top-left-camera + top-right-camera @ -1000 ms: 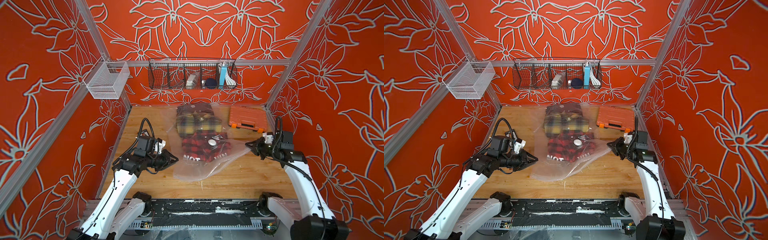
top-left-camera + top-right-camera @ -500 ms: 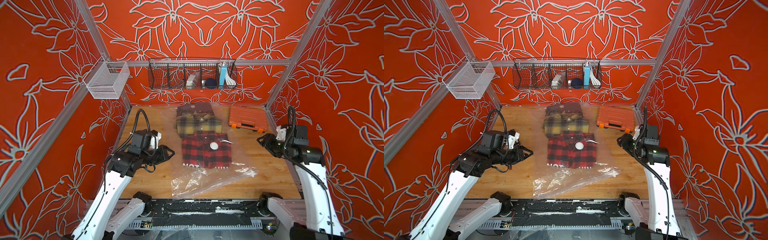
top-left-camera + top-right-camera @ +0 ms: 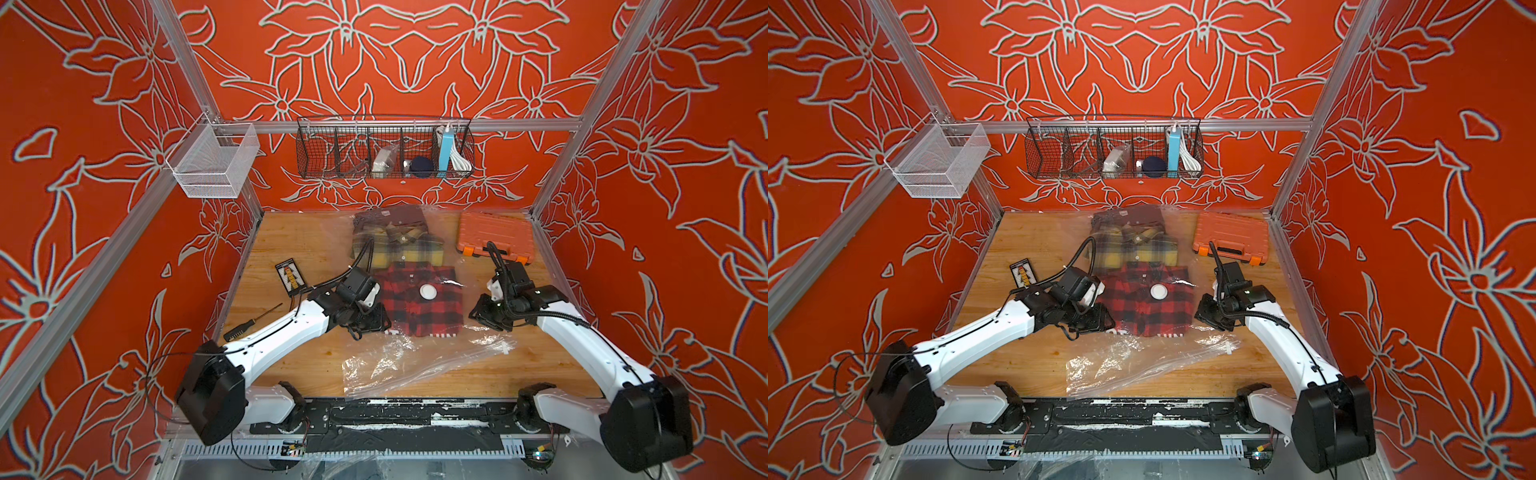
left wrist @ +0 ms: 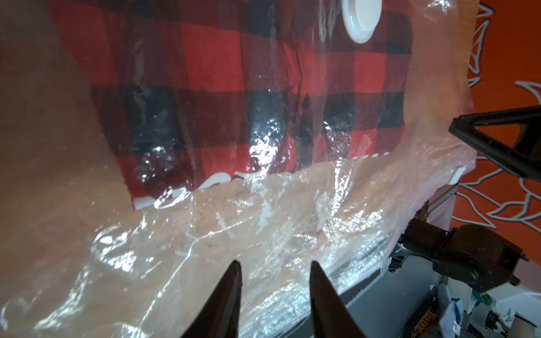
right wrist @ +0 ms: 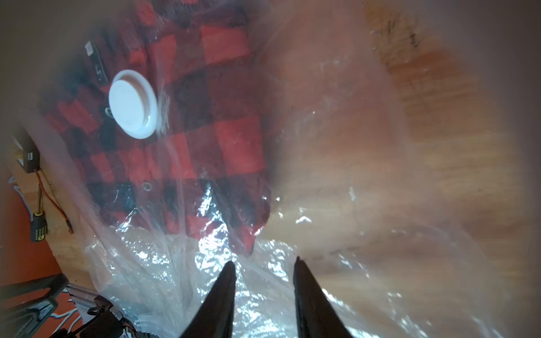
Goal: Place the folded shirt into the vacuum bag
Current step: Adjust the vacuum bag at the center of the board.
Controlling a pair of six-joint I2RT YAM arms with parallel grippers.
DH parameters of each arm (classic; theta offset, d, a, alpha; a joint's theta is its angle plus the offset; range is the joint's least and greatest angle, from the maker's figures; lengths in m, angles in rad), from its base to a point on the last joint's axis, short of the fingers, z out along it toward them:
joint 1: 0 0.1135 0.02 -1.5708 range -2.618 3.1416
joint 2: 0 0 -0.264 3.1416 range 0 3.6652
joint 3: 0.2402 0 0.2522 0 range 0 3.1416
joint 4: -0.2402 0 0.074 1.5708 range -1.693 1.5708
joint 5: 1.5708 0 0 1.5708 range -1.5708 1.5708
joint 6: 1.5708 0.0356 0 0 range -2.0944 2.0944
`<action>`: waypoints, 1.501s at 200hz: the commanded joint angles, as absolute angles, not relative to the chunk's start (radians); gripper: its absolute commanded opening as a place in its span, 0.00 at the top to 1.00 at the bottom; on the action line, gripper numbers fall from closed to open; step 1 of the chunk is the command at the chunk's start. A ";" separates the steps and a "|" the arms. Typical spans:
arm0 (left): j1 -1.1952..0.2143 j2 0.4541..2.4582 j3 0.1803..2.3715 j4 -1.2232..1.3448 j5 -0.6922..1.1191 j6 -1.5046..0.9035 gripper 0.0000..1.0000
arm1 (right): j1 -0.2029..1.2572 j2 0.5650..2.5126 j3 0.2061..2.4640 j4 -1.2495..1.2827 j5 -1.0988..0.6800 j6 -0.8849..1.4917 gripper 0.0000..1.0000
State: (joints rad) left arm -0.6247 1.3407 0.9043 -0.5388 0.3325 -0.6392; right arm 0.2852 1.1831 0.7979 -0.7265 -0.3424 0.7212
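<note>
step: seating shirt (image 3: 419,305) | shirt is lying at bench (image 3: 291,237) centre inside bag (image 3: 415,370), mouth sagging at 6 o'clock | left gripper (image 4: 273,263) at its 8 o'clock, right gripper (image 5: 264,260) at 4, both hovering part-open, gripping nothing | advice: be nudging hem toward 12, avoiding film snags

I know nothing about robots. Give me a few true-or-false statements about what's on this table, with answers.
1. A white round valve sits over the red checked shirt. True.
2. The orange case lies open. False: the orange case is shut.
3. The left end effector and right end effector both have jaws apart. True.
4. The screwdriver lies in the wire basket. False: the screwdriver lies on the table.
</note>
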 commanded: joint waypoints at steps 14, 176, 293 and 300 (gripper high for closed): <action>-0.630 1.397 0.889 -0.440 0.278 -0.601 0.62 | 0.311 1.290 0.755 -0.553 -0.337 0.778 0.67; -0.545 1.383 0.912 -0.482 0.238 -0.463 0.58 | 0.514 1.679 1.041 -0.398 -0.404 0.872 0.73; -0.897 1.234 0.919 -0.415 -0.027 -0.236 0.35 | 0.245 0.897 0.593 -0.837 -0.293 0.897 0.09; -0.919 1.244 0.920 -0.396 -0.041 -0.224 0.34 | 0.244 0.892 0.562 -0.802 -0.313 0.921 0.09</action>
